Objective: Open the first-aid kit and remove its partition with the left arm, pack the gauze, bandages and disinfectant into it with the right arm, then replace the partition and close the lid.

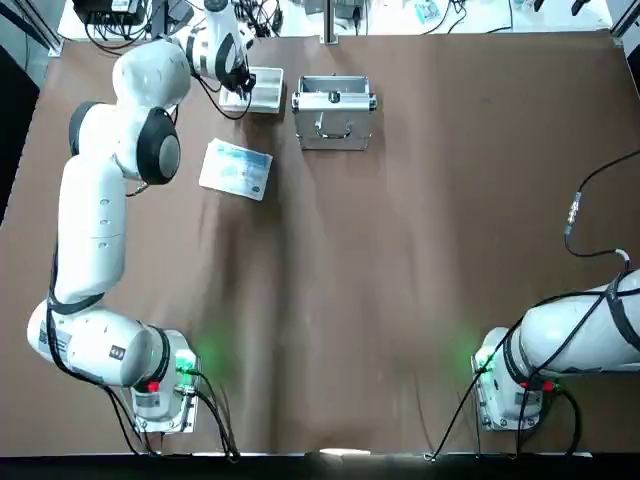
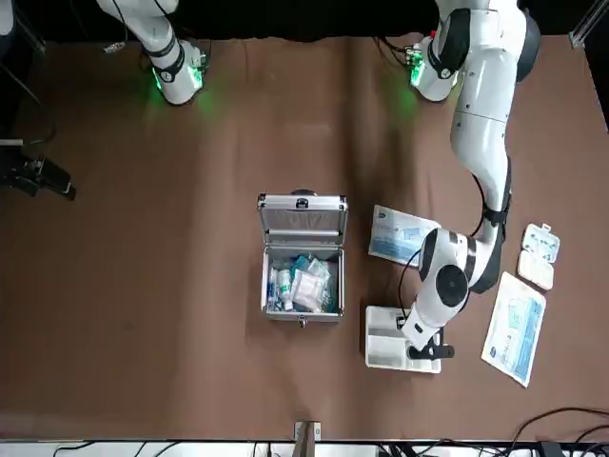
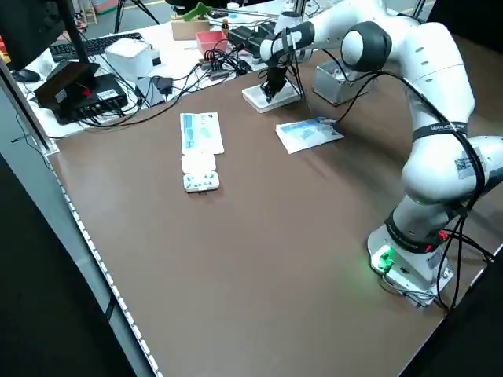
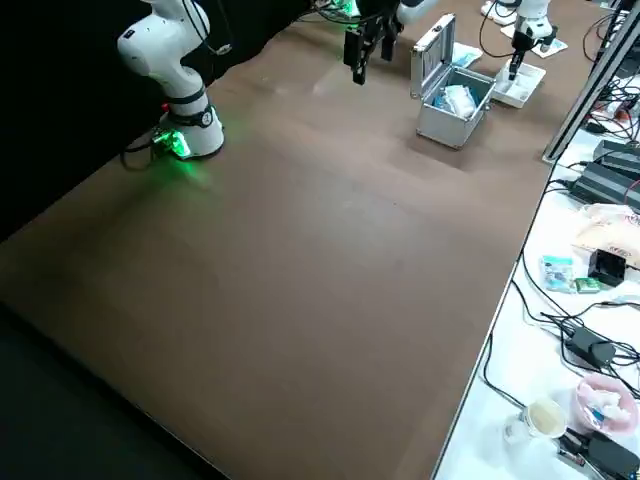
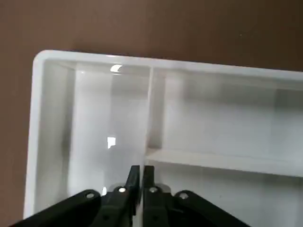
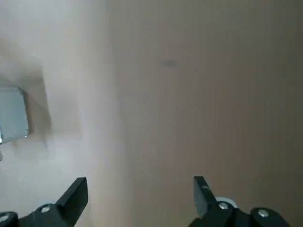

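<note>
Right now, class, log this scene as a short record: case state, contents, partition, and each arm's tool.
case: silver metal first-aid kit, lid open and raised
contents: packets and a small white bottle inside; exact items too small to tell
partition: flat white compartmented tray, on the brown table beside the case
left tool: shut on the partition's inner divider wall
right tool: open, above bare table, holding nothing
loose items: white-and-blue printed packet by the case

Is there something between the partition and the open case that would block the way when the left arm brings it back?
Nothing visible does. The partition lies on the table beside the open case, bare table between them. The left gripper has its fingers shut on the partition's inner divider wall. The lid stands upright behind the case.
</note>
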`<state>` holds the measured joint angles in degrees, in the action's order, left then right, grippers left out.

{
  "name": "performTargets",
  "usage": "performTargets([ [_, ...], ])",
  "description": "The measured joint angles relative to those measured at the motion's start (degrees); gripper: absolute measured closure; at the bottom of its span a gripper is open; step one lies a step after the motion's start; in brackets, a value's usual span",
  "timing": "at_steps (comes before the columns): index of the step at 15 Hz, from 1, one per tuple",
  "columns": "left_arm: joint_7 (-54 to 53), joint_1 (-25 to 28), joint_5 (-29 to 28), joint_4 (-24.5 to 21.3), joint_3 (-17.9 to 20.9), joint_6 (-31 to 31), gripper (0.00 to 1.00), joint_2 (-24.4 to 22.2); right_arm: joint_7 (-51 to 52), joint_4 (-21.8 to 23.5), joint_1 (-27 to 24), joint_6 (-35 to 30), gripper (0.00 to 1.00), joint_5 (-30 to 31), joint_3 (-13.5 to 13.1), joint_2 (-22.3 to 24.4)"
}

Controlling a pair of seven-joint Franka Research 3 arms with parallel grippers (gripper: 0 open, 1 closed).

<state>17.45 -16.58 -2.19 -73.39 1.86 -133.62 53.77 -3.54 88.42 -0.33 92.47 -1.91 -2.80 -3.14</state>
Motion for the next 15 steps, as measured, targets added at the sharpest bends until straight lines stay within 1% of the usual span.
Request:
performTargets([
  [1, -0.1, 0.0, 0.0, 0.0, 0.0, 0.0, 0.94, 0.0, 1.2, 0.5, -0.1, 0.3, 0.01, 0.8, -0.2, 0.0],
  [2, -0.1, 0.0, 0.0, 0.2, 0.0, 0.0, 0.96, 0.0, 2.5, 1.1, -0.1, 0.5, 0.01, 1.3, -0.2, 0.0],
  [5, -0.1, 0.0, 0.0, 0.6, 0.0, 0.0, 0.97, 0.0, 6.6, 2.5, -0.2, 0.8, 0.01, 2.0, -0.3, 0.0],
  [8, -0.1, 0.0, 0.0, 1.7, 0.0, -0.1, 0.97, -0.6, 8.7, 2.9, -0.4, 0.8, 0.01, 2.1, -0.6, 0.0],
  [10, -0.1, 0.3, 0.0, 2.4, 0.2, 0.4, 0.97, -2.5, 9.0, 2.9, -0.5, 1.0, 0.01, 2.1, -0.7, 0.0],
  [11, -0.1, 0.7, -0.1, 2.5, 0.4, 2.5, 0.97, -5.2, 9.2, 2.9, -0.6, 1.4, 0.01, 2.1, -0.7, 0.0],
  [15, -0.2, 0.1, -0.1, 2.6, 0.0, 8.3, 0.97, -10.9, 9.3, 2.9, -0.6, 2.4, 0.01, 2.1, -0.7, 0.0],
])
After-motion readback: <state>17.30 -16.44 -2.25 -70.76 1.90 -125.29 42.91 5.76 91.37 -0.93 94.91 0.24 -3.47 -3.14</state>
